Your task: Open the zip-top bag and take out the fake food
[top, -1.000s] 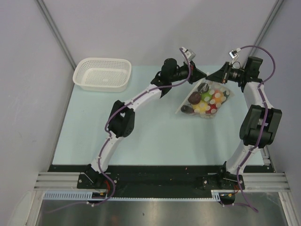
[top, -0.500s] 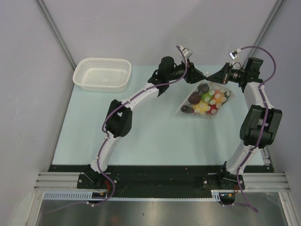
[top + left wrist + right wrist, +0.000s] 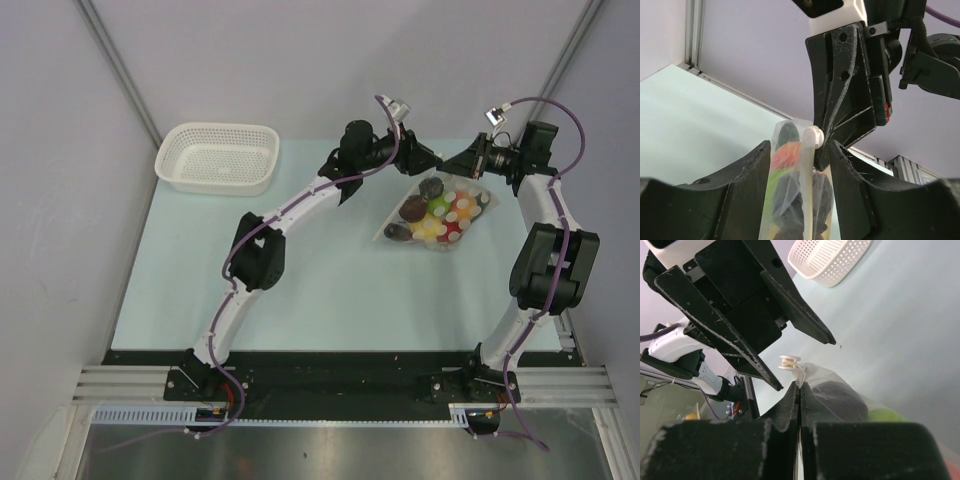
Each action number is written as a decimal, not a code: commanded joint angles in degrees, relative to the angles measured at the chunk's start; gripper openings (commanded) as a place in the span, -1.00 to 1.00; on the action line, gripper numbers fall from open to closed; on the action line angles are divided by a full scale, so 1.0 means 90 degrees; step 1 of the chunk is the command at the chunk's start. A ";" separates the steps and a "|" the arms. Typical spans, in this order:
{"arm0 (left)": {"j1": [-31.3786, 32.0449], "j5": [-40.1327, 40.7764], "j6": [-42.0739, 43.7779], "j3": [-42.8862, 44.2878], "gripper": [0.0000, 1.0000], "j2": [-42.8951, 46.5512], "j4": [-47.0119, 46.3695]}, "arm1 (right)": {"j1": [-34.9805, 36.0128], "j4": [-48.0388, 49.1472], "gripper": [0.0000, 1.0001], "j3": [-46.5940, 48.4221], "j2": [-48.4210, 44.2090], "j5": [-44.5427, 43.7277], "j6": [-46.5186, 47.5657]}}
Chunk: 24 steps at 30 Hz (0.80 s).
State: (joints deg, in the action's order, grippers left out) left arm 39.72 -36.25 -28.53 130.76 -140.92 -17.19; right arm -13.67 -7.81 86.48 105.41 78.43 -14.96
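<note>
Left wrist view, centre: left gripper [image 3: 800, 150] just spread off the clear crinkly zip-top bag [image 3: 790, 195]; right gripper [image 3: 798, 388] alone pinches it, likely awaiting a regrip.

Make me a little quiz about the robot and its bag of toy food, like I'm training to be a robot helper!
1. True or false: the fake food has already been taken out of the zip-top bag.
2. Fill in the missing word: the left gripper is ___, with one finger on each side of the bag's top.
3. Which one is pinching the top edge of the zip-top bag?
A. the left gripper
B. the right gripper
C. neither

Key
1. False. The fake food is inside the bag.
2. Open.
3. B.
</note>
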 commanded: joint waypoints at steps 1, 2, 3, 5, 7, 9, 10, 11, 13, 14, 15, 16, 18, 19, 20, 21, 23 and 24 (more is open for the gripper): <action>0.0069 0.0180 -0.0033 0.0471 0.10 -0.0103 -0.0121 | 0.0025 0.0370 -1.00 0.0118 -0.0335 0.0289 -0.0154; 0.0069 0.0228 -0.0062 0.0549 0.10 -0.0142 -0.0112 | 0.0025 0.0380 -1.00 0.0118 -0.0344 0.0299 -0.0154; 0.0069 0.0248 -0.0081 0.0578 0.10 -0.0162 -0.0140 | 0.0035 0.0390 -1.00 0.0108 -0.0344 0.0308 -0.0173; 0.0078 0.0287 -0.0178 0.0598 0.11 -0.0182 -0.0238 | 0.0044 0.0370 -1.00 0.0108 -0.0344 0.0309 -0.0144; 0.0078 0.0317 -0.0208 0.0666 0.11 -0.0211 -0.0277 | 0.0054 0.0351 -1.00 0.0108 -0.0335 0.0318 -0.0144; 0.0078 0.0346 -0.0247 0.0647 0.06 -0.0211 -0.0297 | 0.0074 0.0351 -1.00 0.0118 -0.0344 0.0328 -0.0144; 0.0078 0.0346 -0.0257 0.0657 0.01 -0.0211 -0.0326 | 0.0074 0.0351 -1.00 0.0118 -0.0344 0.0318 -0.0144; 0.0078 0.0365 -0.0296 0.0657 -0.03 -0.0211 -0.0346 | 0.0083 0.0351 -1.00 0.0118 -0.0344 0.0338 -0.0154; 0.0078 0.0366 -0.0335 0.0676 -0.20 -0.0240 -0.0443 | 0.0103 0.0351 -1.00 0.0118 -0.0354 0.0347 -0.0154; 0.0078 0.0366 -0.0374 0.0676 -0.36 -0.0250 -0.0463 | 0.0113 0.0351 -1.00 0.0118 -0.0354 0.0357 -0.0154; 0.0078 0.0337 -0.0374 0.0686 -0.44 -0.0260 -0.0473 | 0.0103 0.0312 -1.00 0.0118 -0.0374 0.0338 -0.0115; 0.0078 0.0327 -0.0384 0.0686 -0.52 -0.0260 -0.0463 | 0.0113 0.0302 -1.00 0.0108 -0.0374 0.0348 -0.0105; 0.0059 0.0269 -0.0404 0.0686 -0.76 -0.0250 -0.0453 | 0.0103 0.0263 -1.00 0.0108 -0.0393 0.0348 -0.0086; 0.0049 0.0239 -0.0471 0.0628 -0.81 -0.0240 -0.0482 | 0.0084 0.0263 -1.00 0.0108 -0.0393 0.0328 -0.0105; 0.0039 0.0181 -0.0520 0.0598 -0.93 -0.0221 -0.0579 | 0.0074 0.0263 -1.00 0.0108 -0.0393 0.0280 -0.0096; 0.0010 0.0093 -0.0579 0.0569 -0.99 -0.0202 -0.0638 | 0.0074 0.0243 -1.00 0.0099 -0.0393 0.0250 -0.0095; -0.0009 0.0024 -0.0687 0.0442 -0.99 -0.0104 -0.0755 | 0.0054 0.0282 -0.97 0.0099 -0.0384 0.0231 -0.0163; -0.0010 -0.0005 -0.0677 0.0403 -0.99 -0.0065 -0.0746 | 0.0054 0.0379 -0.94 0.0108 -0.0374 0.0230 -0.0261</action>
State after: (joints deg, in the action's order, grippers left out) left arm 39.99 -34.22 -32.71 134.04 -142.54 -19.55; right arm -13.04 -6.94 86.48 105.41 78.98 -15.88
